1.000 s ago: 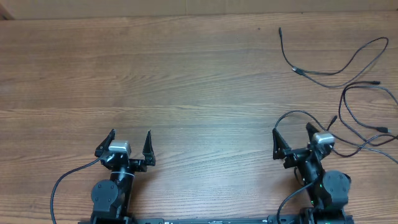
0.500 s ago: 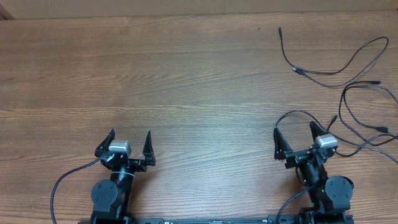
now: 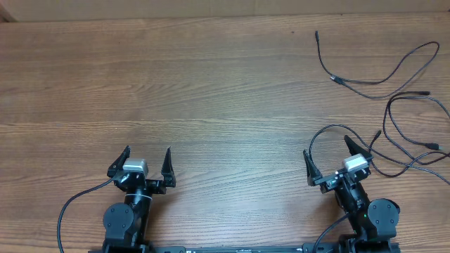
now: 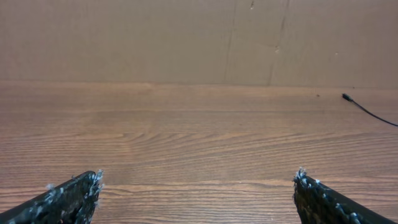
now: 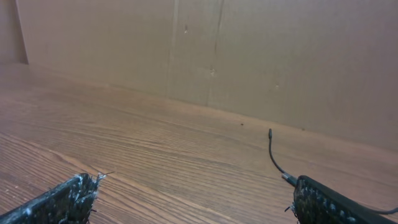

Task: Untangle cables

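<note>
Thin black cables lie on the wooden table at the right. One cable curves at the far right, with a plug end at its top. Other cables loop and cross lower, near the right edge. My right gripper is open and empty, just left of those loops. Its wrist view shows a cable with a plug ahead of the right finger. My left gripper is open and empty at the front left, far from the cables. Its wrist view shows one cable end far right.
A cardboard wall stands along the table's far edge. Thin black robot cables trail from the grippers toward the front edge.
My right gripper has turned and shifted a little to the left. The left arm and the cables have not moved.
</note>
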### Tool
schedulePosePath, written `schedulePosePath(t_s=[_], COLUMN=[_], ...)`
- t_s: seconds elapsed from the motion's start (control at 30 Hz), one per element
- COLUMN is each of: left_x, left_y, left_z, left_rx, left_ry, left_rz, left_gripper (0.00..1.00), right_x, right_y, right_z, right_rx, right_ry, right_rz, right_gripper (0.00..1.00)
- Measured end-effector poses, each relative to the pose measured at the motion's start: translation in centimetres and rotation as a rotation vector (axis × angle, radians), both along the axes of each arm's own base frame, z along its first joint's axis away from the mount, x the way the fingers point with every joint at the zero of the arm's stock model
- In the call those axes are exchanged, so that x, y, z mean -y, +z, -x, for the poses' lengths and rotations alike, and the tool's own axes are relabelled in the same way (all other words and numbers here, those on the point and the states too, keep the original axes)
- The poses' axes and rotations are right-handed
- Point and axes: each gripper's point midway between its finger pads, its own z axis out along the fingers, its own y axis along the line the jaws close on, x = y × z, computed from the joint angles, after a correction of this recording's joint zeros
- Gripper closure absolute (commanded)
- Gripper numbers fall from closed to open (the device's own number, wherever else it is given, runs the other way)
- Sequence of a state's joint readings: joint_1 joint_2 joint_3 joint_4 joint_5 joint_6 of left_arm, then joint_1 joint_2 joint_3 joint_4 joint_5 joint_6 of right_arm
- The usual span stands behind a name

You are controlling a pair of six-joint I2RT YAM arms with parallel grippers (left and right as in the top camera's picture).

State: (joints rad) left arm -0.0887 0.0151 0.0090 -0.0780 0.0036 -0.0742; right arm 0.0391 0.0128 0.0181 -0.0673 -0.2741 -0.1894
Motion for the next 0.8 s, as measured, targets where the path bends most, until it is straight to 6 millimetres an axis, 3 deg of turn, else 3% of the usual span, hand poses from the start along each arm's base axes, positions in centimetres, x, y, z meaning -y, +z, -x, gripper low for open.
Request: schedulePosePath(t_s=[0.8], left_x=[0.00], left_y=[0.00], left_z=[0.00], left_rx=[0.000], left_ry=[0.000], left_rz=[0.000], left_gripper=[0.00], right_x=[-0.12], right_y=[0.01], right_z=[0.04], right_rx=[0.006], right_ry=[0.007], right_rz=[0.017], right_gripper=[0.00])
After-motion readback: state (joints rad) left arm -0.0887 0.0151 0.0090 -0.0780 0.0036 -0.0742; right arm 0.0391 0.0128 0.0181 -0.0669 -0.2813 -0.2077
